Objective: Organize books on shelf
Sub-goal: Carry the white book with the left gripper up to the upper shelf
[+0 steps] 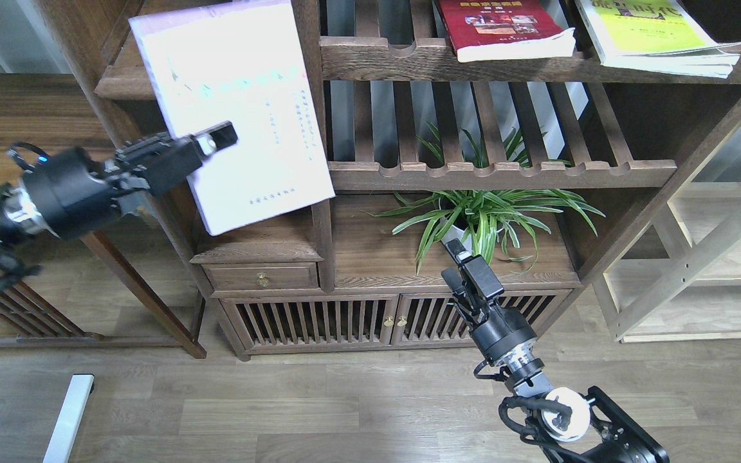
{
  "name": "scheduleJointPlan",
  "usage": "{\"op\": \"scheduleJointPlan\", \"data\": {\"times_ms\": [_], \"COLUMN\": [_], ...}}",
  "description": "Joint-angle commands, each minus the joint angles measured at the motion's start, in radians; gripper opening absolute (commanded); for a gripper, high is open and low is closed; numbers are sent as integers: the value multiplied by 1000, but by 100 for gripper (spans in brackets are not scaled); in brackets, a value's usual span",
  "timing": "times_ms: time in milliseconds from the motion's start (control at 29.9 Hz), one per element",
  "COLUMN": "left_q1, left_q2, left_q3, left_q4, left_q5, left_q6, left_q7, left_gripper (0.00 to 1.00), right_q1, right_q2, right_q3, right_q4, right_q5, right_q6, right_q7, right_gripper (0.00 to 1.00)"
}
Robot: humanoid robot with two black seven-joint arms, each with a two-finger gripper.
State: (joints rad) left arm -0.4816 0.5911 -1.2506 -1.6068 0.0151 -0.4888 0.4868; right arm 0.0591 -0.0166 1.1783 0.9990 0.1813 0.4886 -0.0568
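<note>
My left gripper [219, 136] is shut on the pale lavender-white book [242, 83] and holds it tilted in the air, in front of the dark wooden shelf [116, 80] at the upper left. The book covers most of that shelf board and whatever stands on it. The dark red book [505, 26] and the yellow-green book [653, 32] lie flat on the slatted rack at the top right. My right gripper [459, 263] is empty, low in front of the cabinet near the plant; its fingers look a little apart.
A potted spider plant [480, 218] stands on the cabinet top beside my right gripper. A slatted rack [505, 170] with a notched rail runs above it. A vertical post [309, 96] divides the bays. A low drawer cabinet [261, 276] is below the held book.
</note>
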Motion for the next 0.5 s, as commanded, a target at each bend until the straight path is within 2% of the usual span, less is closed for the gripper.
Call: {"op": "scheduleJointPlan", "data": {"times_ms": [0,234,468], "left_q1": [6,26,28], "left_q2": [7,7,-4], "left_q3": [-99,-305,-429], "left_q4": [-33,-90,-90], "left_q5": [42,103,166], "left_q6": [0,0,0], "left_q7": [2,2,2], "left_gripper": [0,0,0], "right_q1": [11,13,18], "right_q2": [0,0,0], "right_q3": [0,-2,-6], "right_q4": [-19,-22,-26], "right_q5": [0,0,-2], "right_q6": [0,0,0], "right_q7": [0,0,-5], "right_gripper": [99,99,99]}}
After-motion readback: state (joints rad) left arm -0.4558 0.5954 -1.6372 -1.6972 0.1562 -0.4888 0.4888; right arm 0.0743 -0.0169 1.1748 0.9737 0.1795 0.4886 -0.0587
